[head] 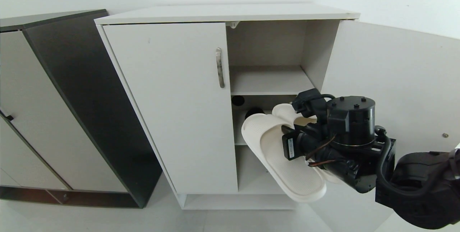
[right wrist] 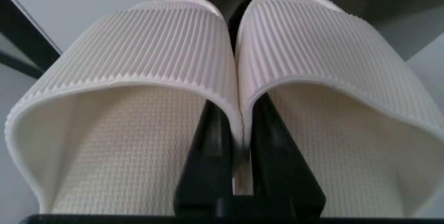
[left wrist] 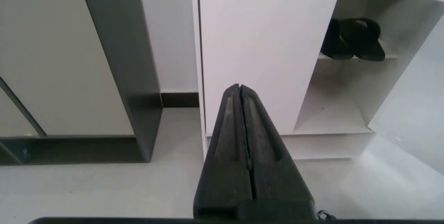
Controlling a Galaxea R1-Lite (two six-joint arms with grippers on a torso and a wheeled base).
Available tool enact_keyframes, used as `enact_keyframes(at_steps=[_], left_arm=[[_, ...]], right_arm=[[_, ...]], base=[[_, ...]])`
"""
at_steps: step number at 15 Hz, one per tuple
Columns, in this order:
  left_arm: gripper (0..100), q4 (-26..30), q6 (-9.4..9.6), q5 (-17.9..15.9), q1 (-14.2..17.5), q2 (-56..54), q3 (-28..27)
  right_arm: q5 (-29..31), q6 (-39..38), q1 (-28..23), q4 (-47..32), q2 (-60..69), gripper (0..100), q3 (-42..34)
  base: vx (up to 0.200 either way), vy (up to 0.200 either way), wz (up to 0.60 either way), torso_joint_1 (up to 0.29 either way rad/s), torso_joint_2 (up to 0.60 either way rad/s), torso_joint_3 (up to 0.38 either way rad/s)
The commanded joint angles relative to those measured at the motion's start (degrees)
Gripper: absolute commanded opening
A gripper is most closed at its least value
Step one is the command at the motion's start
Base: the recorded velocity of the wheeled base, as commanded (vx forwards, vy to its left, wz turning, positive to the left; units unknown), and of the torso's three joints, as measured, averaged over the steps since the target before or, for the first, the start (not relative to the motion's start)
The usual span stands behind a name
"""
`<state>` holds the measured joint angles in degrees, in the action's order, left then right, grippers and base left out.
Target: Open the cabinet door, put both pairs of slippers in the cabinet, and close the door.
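Note:
The white cabinet has its right door swung open and its left door closed, with a metal handle. My right gripper is shut on a pair of white slippers, held tilted just in front of the open compartment at middle-shelf height. From the right wrist, the gripper clamps the inner edges of both white slippers. A pair of black slippers lies on the middle shelf inside. My left gripper is shut and empty, low in front of the closed door.
A dark grey cabinet stands to the white cabinet's left, with a gap between them. The upper shelf and the bottom shelf hold nothing. Bare floor lies in front.

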<state>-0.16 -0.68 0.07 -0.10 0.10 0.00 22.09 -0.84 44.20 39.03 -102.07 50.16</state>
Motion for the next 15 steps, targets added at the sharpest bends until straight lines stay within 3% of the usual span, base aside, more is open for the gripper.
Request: enact_keyframes(at_steps=[1,2,4,5,6,8,10,15], left_arm=[[0,-0.02,-0.02,0.01,0.01,0.08,0.0],[0,-0.02,-0.02,0.01,0.01,0.08,0.0],[0,-0.02,-0.02,0.01,0.01,0.08,0.0],[0,-0.02,-0.02,0.01,0.01,0.08,0.0],[0,-0.02,-0.02,0.01,0.01,0.08,0.0],[0,-0.02,-0.02,0.01,0.01,0.08,0.0],[0,-0.02,0.07,0.01,0.01,0.08,0.0],[0,-0.02,-0.02,0.01,0.01,0.08,0.0]], right_arm=[[0.76,1.1,0.18,0.08,-0.94,0,0.02],[2.34,1.46,0.53,-0.1,-1.38,0,0.55],[11.13,0.05,2.47,-4.14,-3.84,0,5.56],[11.13,0.05,2.47,-4.14,-3.84,0,5.56],[15.97,-6.98,5.02,-15.22,-4.45,0,14.17],[23.7,-11.46,6.69,-25.24,-3.48,0,21.47],[27.22,-12.52,8.27,-25.76,-3.4,0,25.07],[27.31,-11.99,8.62,-26.03,-4.8,0,28.67]], base=[[0.0,0.0,0.0,0.0,0.0,0.0],[0.0,0.0,0.0,0.0,0.0,0.0],[0.0,0.0,0.0,0.0,0.0,0.0],[0.0,0.0,0.0,0.0,0.0,0.0],[0.0,0.0,0.0,0.0,0.0,0.0],[0.0,0.0,0.0,0.0,0.0,0.0],[0.0,0.0,0.0,0.0,0.0,0.0],[0.0,0.0,0.0,0.0,0.0,0.0]])
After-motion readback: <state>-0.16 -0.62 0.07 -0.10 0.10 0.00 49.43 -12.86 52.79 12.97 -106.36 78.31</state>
